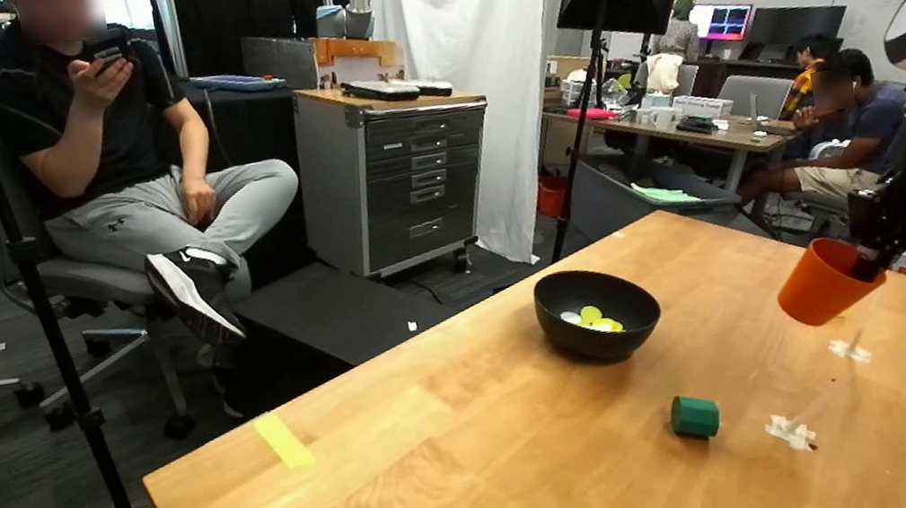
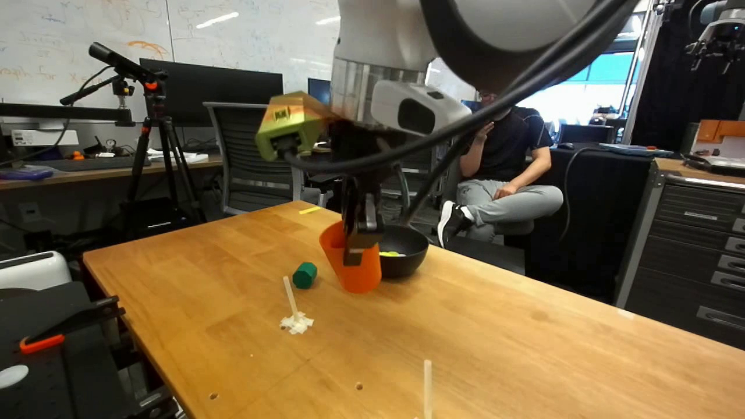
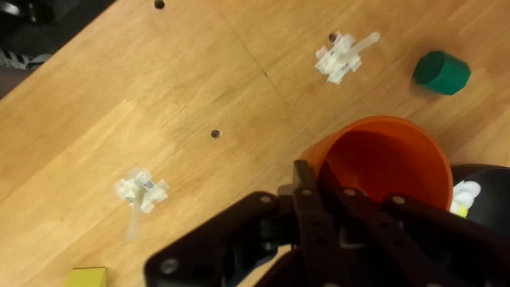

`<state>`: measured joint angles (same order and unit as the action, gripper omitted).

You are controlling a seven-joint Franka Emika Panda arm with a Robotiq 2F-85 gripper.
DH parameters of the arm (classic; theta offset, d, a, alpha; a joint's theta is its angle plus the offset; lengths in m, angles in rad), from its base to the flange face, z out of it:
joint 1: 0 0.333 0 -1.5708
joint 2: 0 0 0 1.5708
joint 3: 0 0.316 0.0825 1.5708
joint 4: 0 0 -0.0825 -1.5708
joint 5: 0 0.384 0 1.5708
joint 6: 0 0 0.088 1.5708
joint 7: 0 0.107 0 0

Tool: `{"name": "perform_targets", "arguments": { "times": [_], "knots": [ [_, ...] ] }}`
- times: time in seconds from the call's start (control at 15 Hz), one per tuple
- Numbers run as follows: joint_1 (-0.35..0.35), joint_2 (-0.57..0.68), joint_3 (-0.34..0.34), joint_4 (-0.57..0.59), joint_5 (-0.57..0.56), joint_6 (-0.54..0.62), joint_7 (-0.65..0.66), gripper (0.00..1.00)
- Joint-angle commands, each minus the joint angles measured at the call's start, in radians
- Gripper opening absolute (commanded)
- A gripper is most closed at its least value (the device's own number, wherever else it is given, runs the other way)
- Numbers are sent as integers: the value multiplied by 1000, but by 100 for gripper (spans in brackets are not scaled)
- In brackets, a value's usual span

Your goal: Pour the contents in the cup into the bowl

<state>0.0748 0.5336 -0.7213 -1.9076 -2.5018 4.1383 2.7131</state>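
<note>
**The gripper (image 3: 316, 175) pinches the cup (image 3: 388, 159); the pour looks largely done**

Nearest the wrist camera come the gripper's dark fingers (image 3: 303, 177), clenched on the cup's wall. Judged by how things lie, most of the job looks finished: yellow-green and whitish bits (image 1: 591, 317) sit in the bowl (image 1: 591, 348) in an exterior view. What is left, as I read it, is to make sure that the cup is drained, then set it down and let go. Part of its inside is hidden behind the fingers, so I cannot tell whether any bits remain there; the stretch that shows holds none that I can make out.

The cup hangs right at the fingertips: one finger lies outside its wall, the other reaches inside the mouth, so the wall is trapped between them. It is tilted, mouth toward the gripper, and appears lifted off the table (image 3: 179, 79).

Farther on, the bowl stands upright on the table, partly hidden behind the cup in the wrist view, yet apart from the cup (image 1: 822, 285) in an exterior view. A green block (image 3: 442, 73) lies near the bowl, and two pale pegs (image 3: 365, 43) rise from white patches (image 3: 338, 65) on the table. Well behind all this, a seated person (image 1: 136, 150) shows in both exterior views.
</note>
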Motion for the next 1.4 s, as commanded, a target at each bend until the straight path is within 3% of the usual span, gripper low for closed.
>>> {"name": "perform_targets", "arguments": {
  "times": [0.0,0.07,0.13,0.2,0.33,0.4,0.47,0.6,0.67,0.73,0.8,0.87,0.93,1.0,1.07,1.13,1.2,1.27,1.33],
  "knots": [
    [137,148,-164,209,16,263,40,2],
    [82,70,-53,76,-48,121,39,2],
    [132,113,-103,100,-9,115,15,2],
    [141,121,-85,99,-10,86,33,2],
    [165,169,-115,150,-6,137,37,2],
    [170,172,-84,109,-5,81,36,2],
    [181,204,-125,174,-5,151,36,2],
    [177,202,-73,122,-17,83,36,2],
    [178,235,-114,204,-17,171,36,2],
    [180,222,-66,118,-17,81,34,2],
    [177,229,-65,126,-15,79,33,2],
    [171,270,-116,243,-15,201,36,2],
    [167,243,-53,130,-16,86,28,2],
    [169,251,-59,142,-11,84,21,2],
    [169,285,-89,231,-12,165,39,2],
    [165,265,-50,143,-15,79,24,2],
    [164,274,-54,164,-13,90,26,2],
    [164,310,-87,259,-14,182,42,2],
    [163,284,-45,153,-15,83,22,2]
  ]
}}
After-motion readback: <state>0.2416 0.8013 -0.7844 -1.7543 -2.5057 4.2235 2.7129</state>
